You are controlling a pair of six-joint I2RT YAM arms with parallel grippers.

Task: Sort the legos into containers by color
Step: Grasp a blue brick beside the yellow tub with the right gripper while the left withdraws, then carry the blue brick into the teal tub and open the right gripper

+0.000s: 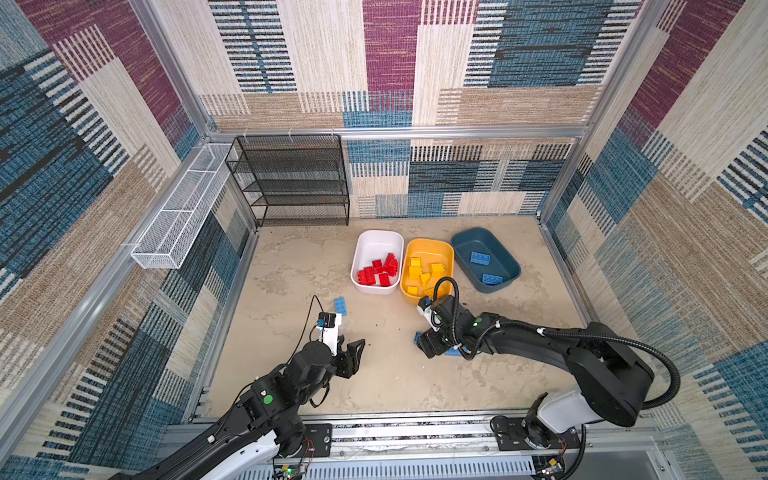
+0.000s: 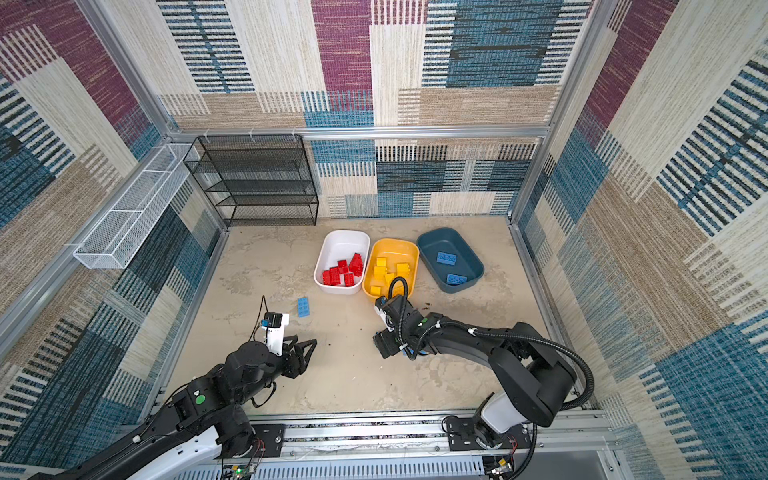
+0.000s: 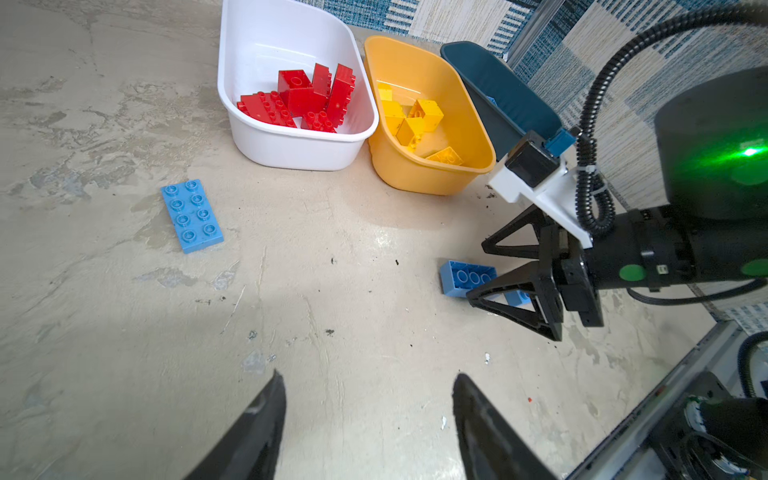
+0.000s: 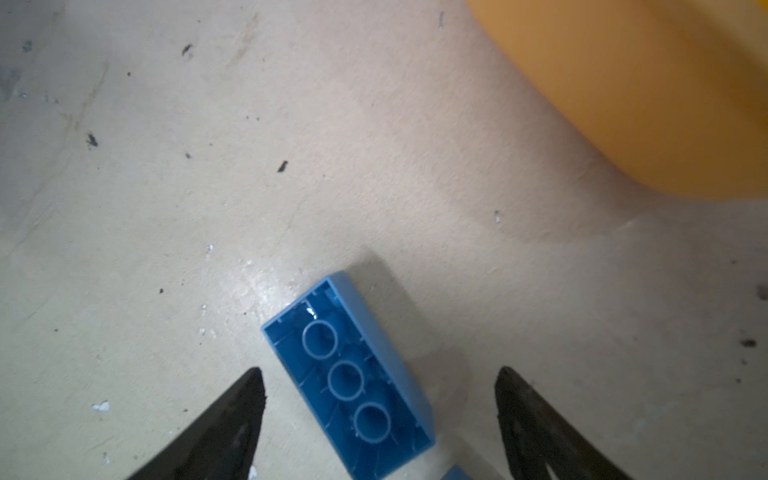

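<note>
Two jaws of the right gripper [image 3: 478, 270] stand apart, gripping nothing, straddling the upturned blue brick [image 4: 349, 382] on the floor. I'd close squarely on its long sides, then carry toward one o'clock, to the teal tub [image 1: 500, 253].

Overhead pair; low wrist views; shared tabletop [image 1: 291, 270]

Upturned blue brick [image 4: 347, 378] within gaping end effector [image 4: 380, 370], yellow tub [image 4: 644, 83] beyond

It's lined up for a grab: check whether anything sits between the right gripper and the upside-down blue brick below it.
Nothing visible does. The upside-down blue brick lies uncovered inside the right gripper, whose jaws stand spread on either side. A second blue piece lies by one end, not over it.
</note>
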